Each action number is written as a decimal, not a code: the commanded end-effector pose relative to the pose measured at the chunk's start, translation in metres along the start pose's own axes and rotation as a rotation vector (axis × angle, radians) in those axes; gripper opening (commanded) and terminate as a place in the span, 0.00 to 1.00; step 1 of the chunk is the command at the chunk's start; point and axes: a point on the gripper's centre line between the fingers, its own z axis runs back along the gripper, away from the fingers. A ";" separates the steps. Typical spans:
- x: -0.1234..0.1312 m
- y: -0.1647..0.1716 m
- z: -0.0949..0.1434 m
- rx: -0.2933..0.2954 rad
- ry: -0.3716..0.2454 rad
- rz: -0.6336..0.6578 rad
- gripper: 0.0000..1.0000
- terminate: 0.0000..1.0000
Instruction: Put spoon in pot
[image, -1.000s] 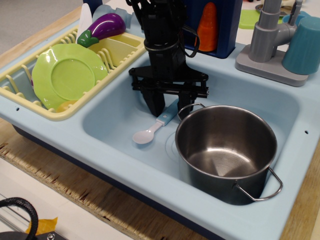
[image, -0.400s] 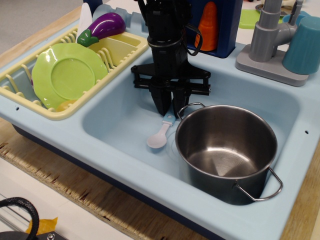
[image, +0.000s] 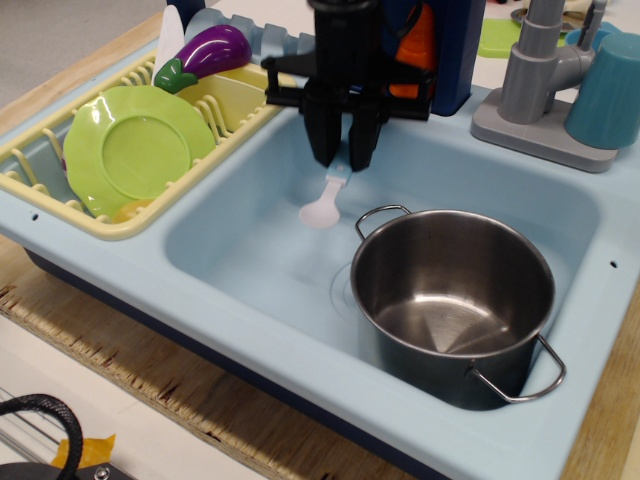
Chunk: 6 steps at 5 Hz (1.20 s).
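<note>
My black gripper (image: 343, 160) is shut on the light blue handle of the spoon (image: 324, 204) and holds it in the air above the sink, its white bowl hanging down. The shiny steel pot (image: 452, 300) stands upright in the right part of the light blue sink (image: 240, 250), below and to the right of the spoon. The pot holds nothing. The gripper is above the sink's back left part, left of the pot's near loop handle (image: 382, 213).
A yellow dish rack (image: 235, 100) at the left holds a green plate (image: 135, 148) and a purple eggplant (image: 205, 55). A grey faucet (image: 540, 80) and a teal cup (image: 608, 90) stand at the back right. An orange item (image: 412, 55) sits behind the arm.
The gripper closed on the spoon's handle on the sink floor, then rose with it. The spoon has left the sink floor and now hangs bowl-down.
</note>
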 end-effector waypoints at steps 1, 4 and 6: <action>0.001 -0.004 0.048 -0.017 -0.117 0.060 0.00 0.00; -0.053 -0.050 0.045 -0.239 -0.333 0.184 0.00 0.00; -0.069 -0.054 0.028 -0.363 -0.475 0.129 1.00 0.00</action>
